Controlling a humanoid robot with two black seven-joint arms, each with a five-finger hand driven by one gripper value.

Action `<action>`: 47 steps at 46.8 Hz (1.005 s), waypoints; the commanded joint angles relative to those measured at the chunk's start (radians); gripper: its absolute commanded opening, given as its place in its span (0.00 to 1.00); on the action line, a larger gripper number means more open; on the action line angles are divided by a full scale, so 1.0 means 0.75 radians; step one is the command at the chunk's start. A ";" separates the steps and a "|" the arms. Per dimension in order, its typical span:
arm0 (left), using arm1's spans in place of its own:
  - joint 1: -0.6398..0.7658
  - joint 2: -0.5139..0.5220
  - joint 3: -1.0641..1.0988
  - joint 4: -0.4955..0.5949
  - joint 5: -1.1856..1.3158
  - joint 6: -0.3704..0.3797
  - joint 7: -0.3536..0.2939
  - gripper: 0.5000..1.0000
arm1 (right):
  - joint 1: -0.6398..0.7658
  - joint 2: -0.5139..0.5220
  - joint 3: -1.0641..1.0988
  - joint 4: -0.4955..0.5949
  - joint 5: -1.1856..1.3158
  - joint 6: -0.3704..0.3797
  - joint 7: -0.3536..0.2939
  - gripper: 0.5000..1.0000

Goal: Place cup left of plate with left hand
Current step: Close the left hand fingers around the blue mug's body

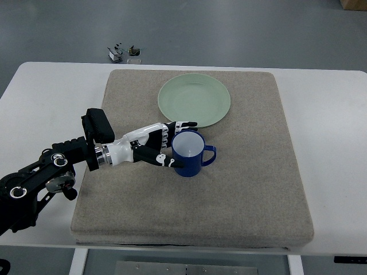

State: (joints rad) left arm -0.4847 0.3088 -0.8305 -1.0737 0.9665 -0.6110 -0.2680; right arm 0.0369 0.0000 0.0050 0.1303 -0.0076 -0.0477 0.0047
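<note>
My left hand (pixel 163 146): fingers open on either side of blue mug (pixel 189 153), frame centre, just below green plate (pixel 194 100).

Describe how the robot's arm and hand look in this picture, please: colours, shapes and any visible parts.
Only the left arm shows. It is black, built of blocky links with round silver joint caps and a boxy black housing near the wrist. A silver ring joins it to a glossy white forearm shell. The left hand has white and black segmented fingers with dark tips. No cables or markings are readable.
</note>
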 commanded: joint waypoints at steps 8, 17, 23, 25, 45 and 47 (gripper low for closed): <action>-0.006 -0.027 0.003 0.031 0.000 0.000 0.006 1.00 | 0.000 0.000 -0.001 0.000 0.000 0.000 0.000 0.87; -0.020 -0.039 0.003 0.039 0.012 0.000 0.010 0.99 | 0.000 0.000 -0.001 0.000 0.000 0.000 0.000 0.87; -0.020 -0.042 0.003 0.039 0.041 0.000 0.010 0.98 | 0.000 0.000 -0.001 0.000 0.000 0.000 0.000 0.87; -0.020 -0.042 0.003 0.039 0.043 0.000 0.010 0.96 | 0.000 0.000 0.001 0.000 0.000 0.000 0.000 0.87; -0.027 -0.042 0.001 0.035 0.065 0.000 0.008 0.56 | 0.000 0.000 -0.001 0.000 0.000 0.000 0.000 0.87; -0.027 -0.042 0.001 0.035 0.063 0.000 0.008 0.56 | 0.000 0.000 -0.001 0.000 0.000 0.000 0.000 0.87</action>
State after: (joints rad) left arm -0.5046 0.2776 -0.8298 -1.0477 1.0154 -0.6109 -0.2622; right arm 0.0368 0.0000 0.0046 0.1300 -0.0077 -0.0477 0.0047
